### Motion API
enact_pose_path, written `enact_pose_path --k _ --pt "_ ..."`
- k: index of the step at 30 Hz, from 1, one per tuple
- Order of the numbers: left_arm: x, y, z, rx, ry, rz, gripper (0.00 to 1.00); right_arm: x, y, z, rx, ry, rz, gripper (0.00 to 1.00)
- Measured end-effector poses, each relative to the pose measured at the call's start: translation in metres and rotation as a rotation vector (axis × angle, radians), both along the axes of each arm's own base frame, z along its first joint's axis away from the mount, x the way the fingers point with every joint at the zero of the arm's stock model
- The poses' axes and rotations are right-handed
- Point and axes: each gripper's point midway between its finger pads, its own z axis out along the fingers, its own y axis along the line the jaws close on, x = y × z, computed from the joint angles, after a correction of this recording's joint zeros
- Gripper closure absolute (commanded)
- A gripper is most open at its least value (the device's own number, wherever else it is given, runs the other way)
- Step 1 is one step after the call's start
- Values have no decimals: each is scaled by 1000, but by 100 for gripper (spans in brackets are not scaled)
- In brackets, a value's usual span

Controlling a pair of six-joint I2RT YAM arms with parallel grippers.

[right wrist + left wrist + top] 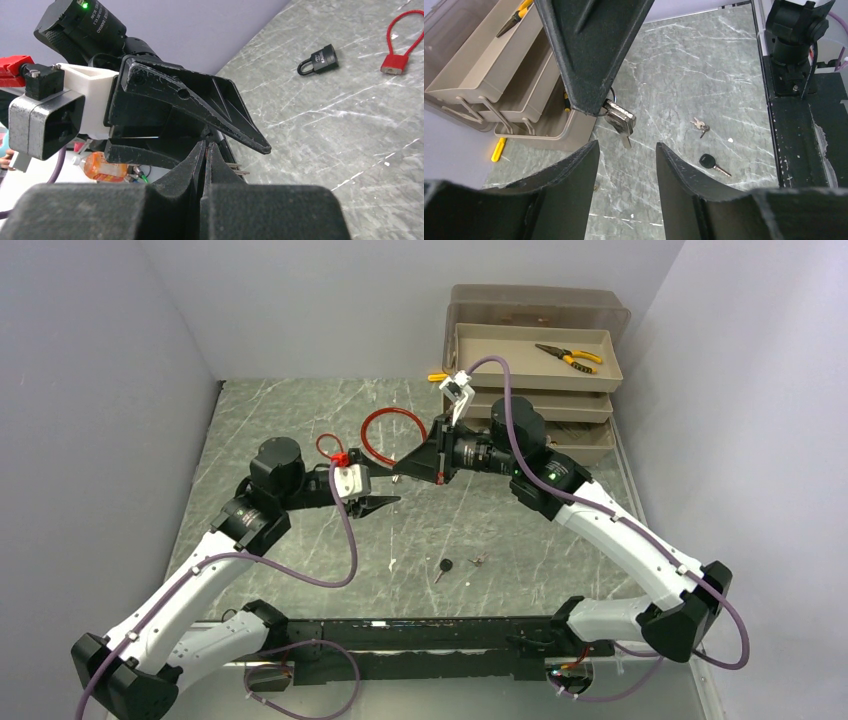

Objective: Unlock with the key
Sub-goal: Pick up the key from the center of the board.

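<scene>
Some keys (620, 119) pinched in right end effector (402, 472), left one (627, 148) parted

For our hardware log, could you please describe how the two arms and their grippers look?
The left arm and right arm share white shells, black joints and black bases, each trailed by a purple cable. The left gripper and right gripper have black, rough, wedge-shaped fingers. A green light glows on the left wrist's black motor.

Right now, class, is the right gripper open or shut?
Shut. The right gripper has its fingers together, and the left wrist view shows keys pinched at its tip.
</scene>
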Motion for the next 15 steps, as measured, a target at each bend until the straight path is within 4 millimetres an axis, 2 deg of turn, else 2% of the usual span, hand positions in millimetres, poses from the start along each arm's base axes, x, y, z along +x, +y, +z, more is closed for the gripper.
enact_pose_path --k 7,15 --pt "3 1 0 7 -22 14 74 -2 5 1 12 8 10 100" --pt "2 5 8 -5 -43 34 80 -1 5 -1 11 10 8 100"
